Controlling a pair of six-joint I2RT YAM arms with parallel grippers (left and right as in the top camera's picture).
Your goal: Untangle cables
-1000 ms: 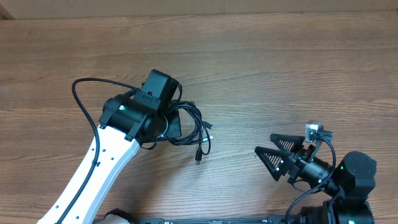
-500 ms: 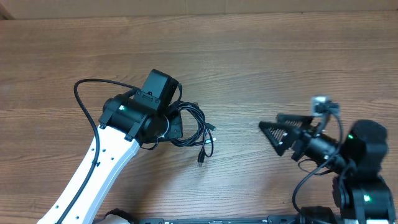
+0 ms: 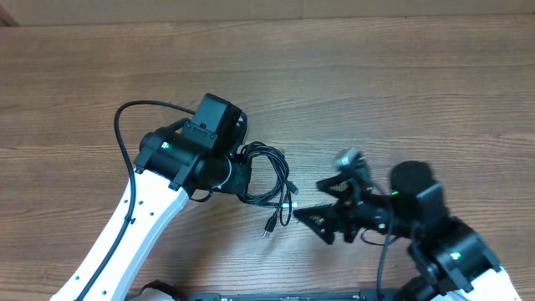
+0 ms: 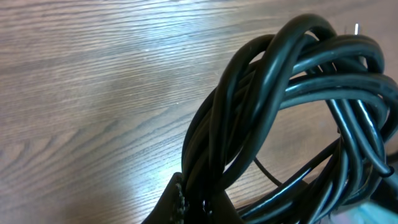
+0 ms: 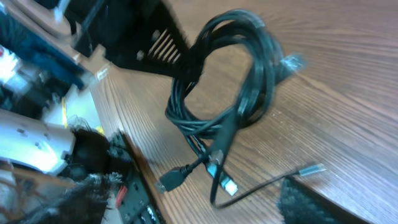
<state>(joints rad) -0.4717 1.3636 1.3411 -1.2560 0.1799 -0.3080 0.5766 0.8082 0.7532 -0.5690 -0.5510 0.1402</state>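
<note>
Wood-grain desk (image 3: 418, 84), matte and level, carries the work. Item under inspection: the cables (image 3: 269, 174), thin black cords wound into one loose coil of overlapping loops near the middle of the desk, just right of the left arm's wrist. The left gripper (image 4: 189, 205) is clenched on the coil's left side, with several strands pinched together at its fingers. The right gripper (image 3: 309, 205) stands near the coil's lower right edge, spread and empty, touching no cord. Free tails trail out below the coil towards it and finish in small plug ends (image 5: 227, 185), one all black and at least two silver-tipped, hanging above the wood. Assessment of handling: the cords look light, limp and smooth-jacketed, so they should bend wherever pulled, slide against one another, and slip from a weak pinch. The plug heads are the only stiff parts and are likely to snag when drawn through a loop. Recommended hold: one free tail, on the cord just behind its plug, kept clear of the neighbouring strands. Drawing it away from the anchored side should open the loops. Gripping across the coil would probably gather several cords and tighten it.
</note>
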